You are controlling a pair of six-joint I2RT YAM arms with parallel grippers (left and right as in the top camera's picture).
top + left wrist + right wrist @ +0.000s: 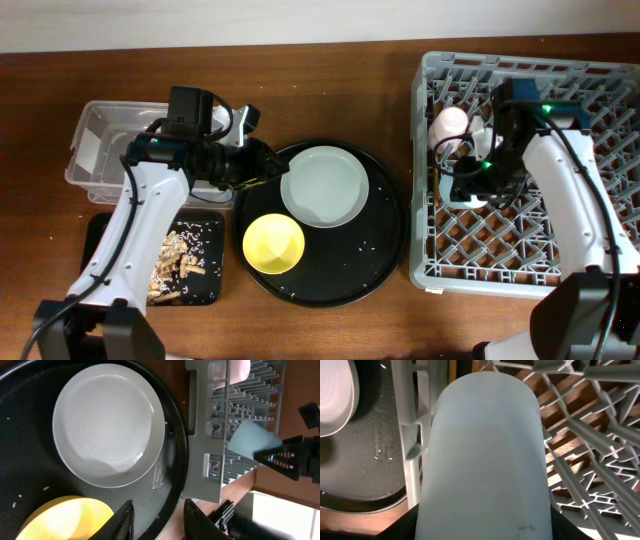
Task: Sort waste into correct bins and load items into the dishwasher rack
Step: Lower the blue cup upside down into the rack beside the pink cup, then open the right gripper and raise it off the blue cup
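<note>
A brown wooden table carries everything, and the dishwasher rack fills its 3 o'clock side. The right gripper hangs over the rack's left half, its jaws closed around the small blue cup, which fills the wrist view above the pegs. I cannot tell which end of the cup faces down. The pink cup already sits in the rack at about 11 o'clock from the blue one, close by. The step in hand looks like seating the blue cup. It should go straight down into a free cell between pegs, clear of the pink cup, with the jaws parting only once the cup rests, since a release from height could tip it against the rack's left wall. The left gripper hovers at the 11 o'clock rim of the round black tray, fingers apart and gripping nothing. The plate and yellow bowl wait on that tray. At 8 o'clock, food scraps lie in the shallow black tray.
</note>
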